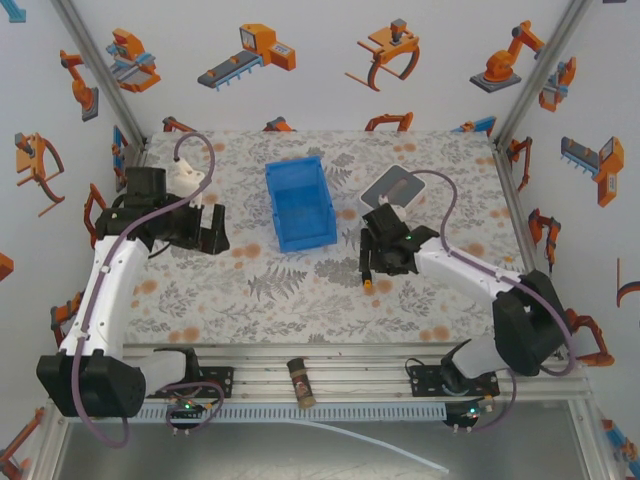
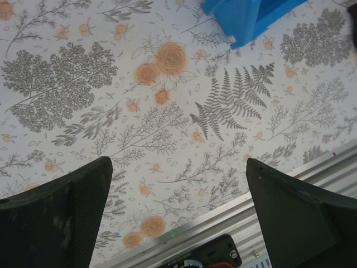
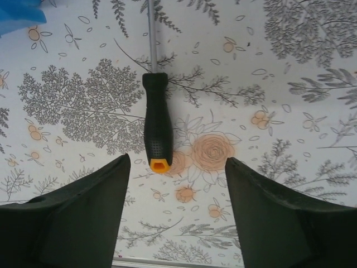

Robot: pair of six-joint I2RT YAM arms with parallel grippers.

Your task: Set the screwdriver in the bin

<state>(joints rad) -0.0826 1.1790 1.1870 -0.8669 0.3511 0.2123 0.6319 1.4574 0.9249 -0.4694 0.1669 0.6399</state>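
The screwdriver (image 3: 158, 123) lies flat on the flowered tablecloth, with a black handle, an orange butt end and a thin metal shaft pointing away from the camera. Its orange end (image 1: 371, 285) sticks out below my right gripper (image 1: 385, 262). In the right wrist view my right gripper (image 3: 177, 162) stands open above the cloth, and the handle's end lies just ahead of the gap, nearer the left finger, untouched. The blue bin (image 1: 300, 203) stands open-topped at the table's middle; its corner (image 3: 17, 11) shows here too. My left gripper (image 1: 210, 230) is open and holds nothing, left of the bin (image 2: 245, 17).
A flat white device with a grey top (image 1: 390, 185) lies right of the bin, behind the right gripper. A brown cylindrical stick (image 1: 299, 380) rests on the metal rails at the near edge. Printed walls enclose the table on three sides.
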